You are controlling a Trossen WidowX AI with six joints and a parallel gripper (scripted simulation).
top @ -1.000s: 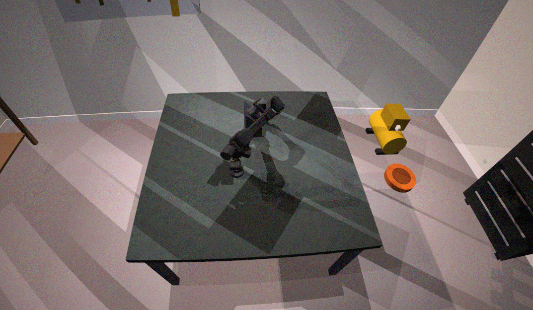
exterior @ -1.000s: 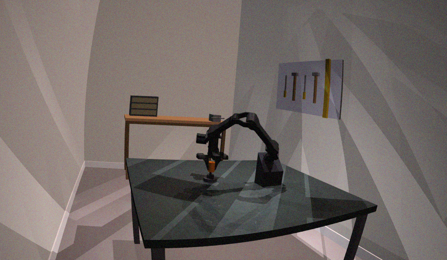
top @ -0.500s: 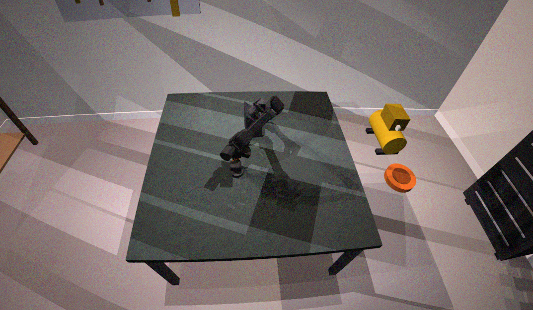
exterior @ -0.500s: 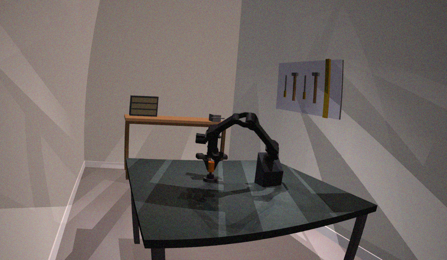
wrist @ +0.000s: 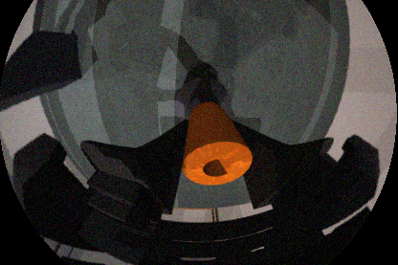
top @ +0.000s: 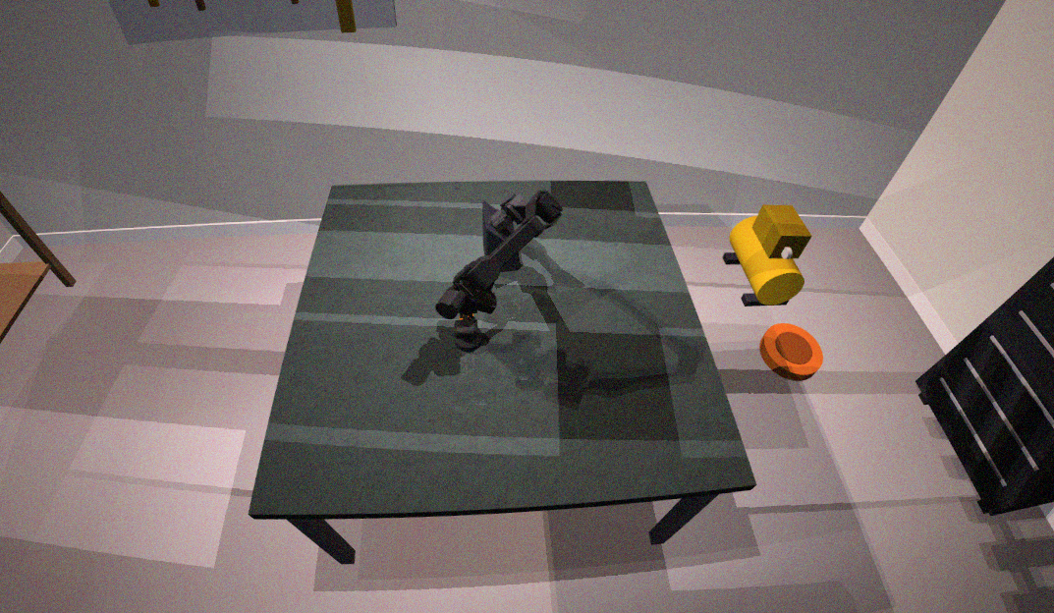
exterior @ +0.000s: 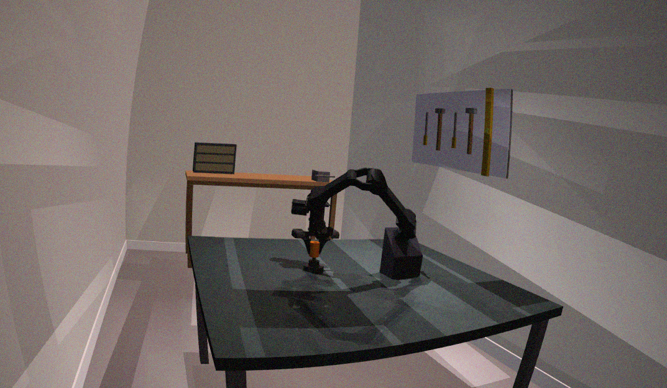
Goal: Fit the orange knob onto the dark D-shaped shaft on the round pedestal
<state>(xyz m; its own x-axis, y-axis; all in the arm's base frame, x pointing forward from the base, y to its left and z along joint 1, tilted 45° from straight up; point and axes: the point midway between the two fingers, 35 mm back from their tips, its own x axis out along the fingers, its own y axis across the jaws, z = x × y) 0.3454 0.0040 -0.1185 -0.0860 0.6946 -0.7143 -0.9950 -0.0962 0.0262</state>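
The orange knob [exterior: 314,249] [wrist: 210,126] is an upright cylinder between my fingers. My gripper [exterior: 314,252] [wrist: 209,123] points down and is shut on it. In the wrist view the hole shows in the knob's near end, with a straight edge on its right side. The dark round pedestal [top: 471,342] [exterior: 313,268] stands on the table with the dark shaft [exterior: 314,260] rising from it, just below the knob. The knob is above the pedestal. I cannot tell whether its lower end touches the shaft's tip. The shaft's flat side is hidden.
The dark green table [top: 409,472] [exterior: 287,344] carries the arm's base [exterior: 401,257], to the right of the pedestal in the exterior view. Shadows of the arm fall across it. A brown bench [exterior: 258,178] and a tool board [exterior: 463,130] are in the background.
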